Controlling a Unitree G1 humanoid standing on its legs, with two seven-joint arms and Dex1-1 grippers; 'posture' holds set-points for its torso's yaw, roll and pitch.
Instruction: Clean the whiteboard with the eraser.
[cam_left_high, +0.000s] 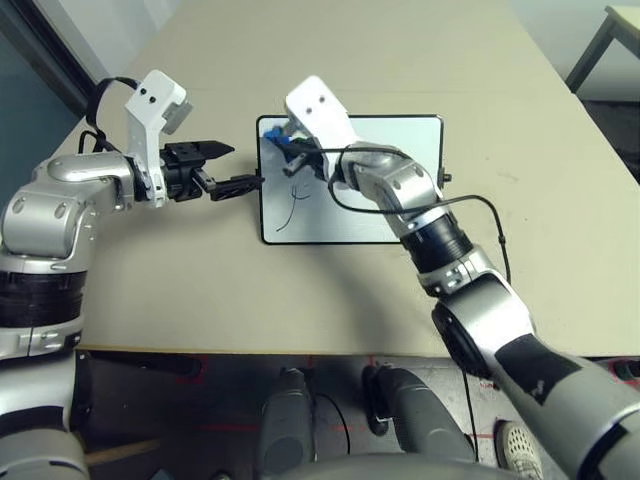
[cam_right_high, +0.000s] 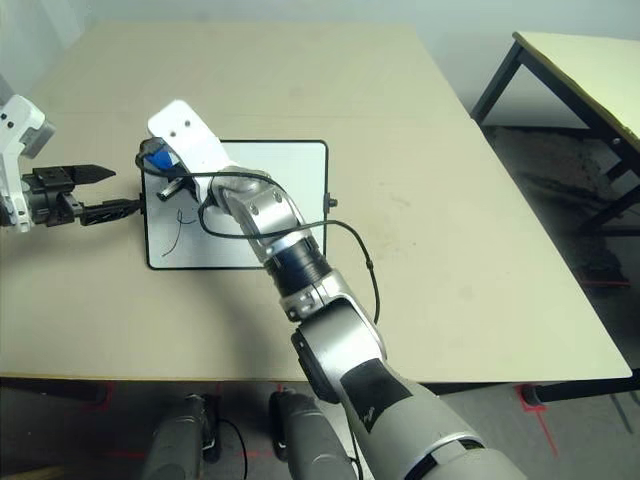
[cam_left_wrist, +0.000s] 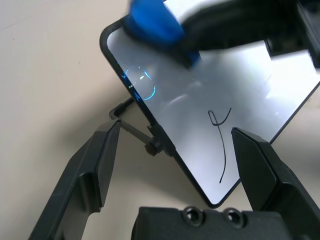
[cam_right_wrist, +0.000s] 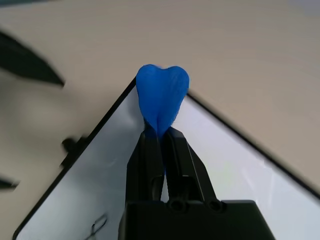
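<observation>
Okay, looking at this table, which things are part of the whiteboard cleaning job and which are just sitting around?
Part of the job:
whiteboard, dark scribble on it
eraser, pinched in the right gripper
left gripper, open at the board's left edge

Just around:
second table, off to the right

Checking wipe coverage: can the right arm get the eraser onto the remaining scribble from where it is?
Probably yes. The right end effector pinches the eraser at the whiteboard corner; the scribble lies on bare board nearby, nothing between.
</observation>
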